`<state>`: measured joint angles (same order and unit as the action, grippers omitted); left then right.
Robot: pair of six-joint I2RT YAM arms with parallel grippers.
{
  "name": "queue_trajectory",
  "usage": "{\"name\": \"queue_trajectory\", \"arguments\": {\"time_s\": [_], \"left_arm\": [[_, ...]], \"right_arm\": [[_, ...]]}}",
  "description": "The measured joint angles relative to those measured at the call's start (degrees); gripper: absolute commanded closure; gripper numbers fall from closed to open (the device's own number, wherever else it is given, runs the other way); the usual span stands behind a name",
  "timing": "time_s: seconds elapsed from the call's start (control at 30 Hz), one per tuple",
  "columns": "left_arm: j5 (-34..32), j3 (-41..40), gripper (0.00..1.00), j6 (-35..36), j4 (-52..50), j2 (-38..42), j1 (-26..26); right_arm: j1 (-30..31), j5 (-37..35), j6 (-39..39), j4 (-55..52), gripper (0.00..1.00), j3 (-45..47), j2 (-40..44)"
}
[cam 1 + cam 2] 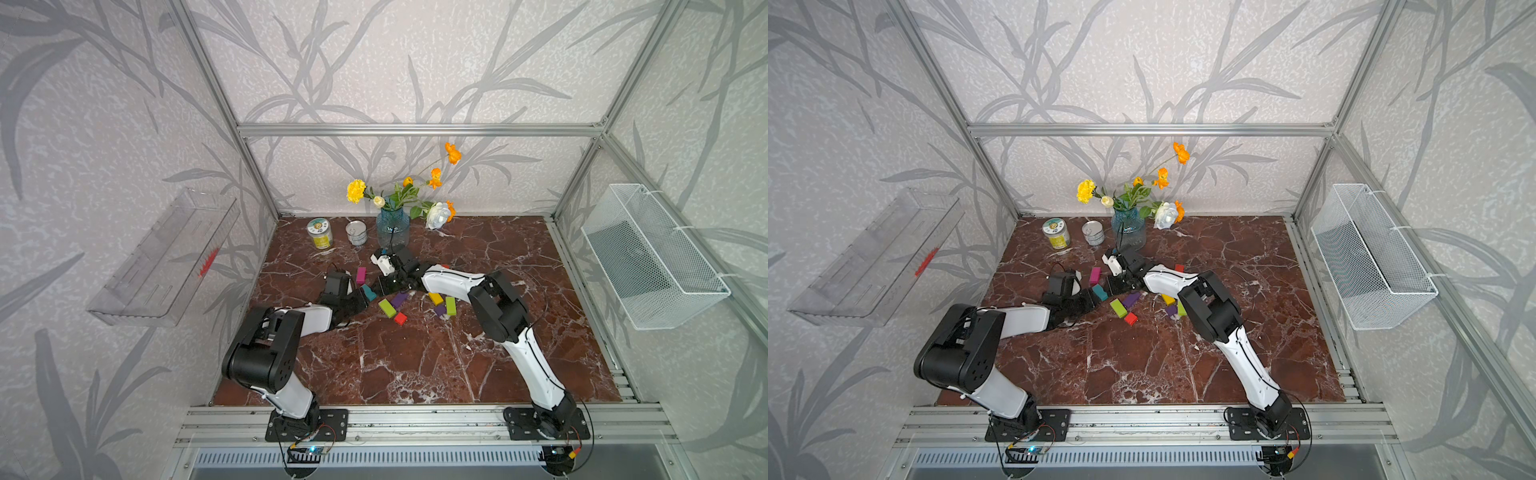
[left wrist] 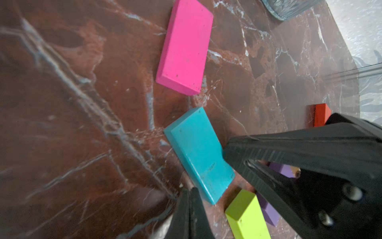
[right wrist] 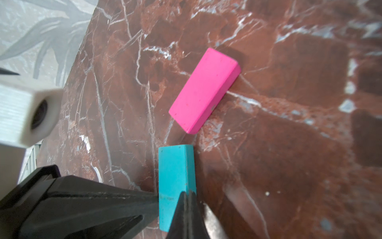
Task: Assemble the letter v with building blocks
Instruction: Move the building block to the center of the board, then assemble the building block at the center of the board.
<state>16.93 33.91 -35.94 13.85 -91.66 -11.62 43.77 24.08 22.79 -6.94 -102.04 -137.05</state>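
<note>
A clear plastic tray hangs on the wall at the left of both top views. It carries a red mark, too small to tell whether it is an object or a label. A white wire basket hangs at the right. At the back of the marble tabletop, just above the frame's centre, a blue glass vase holds yellow, orange and white flowers. Left of it stand a lidded can and an open silver can; what the open one holds cannot be told. The blocks lie flat at the centre of the frame. The magenta bar has its long axis nearly up-and-down in a top view. Just below it, near but apart, the teal bar slants from upper left to lower right. Lower right of these, the lime green bar slants the same way and the purple bar the other way, with a red cube below them. Further right lie a yellow block and a second lime green bar. The left gripper has its jaws pressed together and grasps nothing. Its tip is against one long edge of the teal bar, near the end away from the magenta bar. The right gripper, likewise closed and empty, has its tip at the opposite long edge.
</note>
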Motion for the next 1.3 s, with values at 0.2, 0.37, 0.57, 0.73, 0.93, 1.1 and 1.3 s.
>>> {"name": "queue_trajectory", "arguments": {"time_s": [0.2,0.37,0.57,0.73,0.93,1.1,1.3], "left_arm": [[-2.27,-0.98,1.0,0.7,-3.37,4.13,0.07],[-4.04,-1.57,1.0,1.49,-5.35,9.09,0.35],[-4.42,-1.77,1.0,2.03,-6.51,11.74,1.05],[-3.17,-1.84,1.0,2.6,-6.8,12.44,1.36],[-1.53,-1.84,1.0,3.32,-7.37,13.86,1.57],[-0.09,-2.19,1.0,3.54,-7.96,13.92,1.64],[1.42,-2.47,0.99,4.04,-8.63,13.9,1.68]], "right_arm": [[0.17,-0.02,-0.37,-0.07,1.0,0.76,0.74],[0.2,-0.81,-2.45,-1.27,0.9,3.56,3.74],[0.28,-4.31,-7.48,-2.34,0.76,9.25,12.35],[0.33,-7.72,-12.59,-4.68,0.74,12.07,18.62],[0.72,-9.75,-17.9,-8.63,0.64,15.06,21.33],[2.38,-12.11,-21.73,-12.37,0.57,16.09,21.24],[5.25,-14.16,-23.78,-14.64,0.55,16.06,20.79]]}}
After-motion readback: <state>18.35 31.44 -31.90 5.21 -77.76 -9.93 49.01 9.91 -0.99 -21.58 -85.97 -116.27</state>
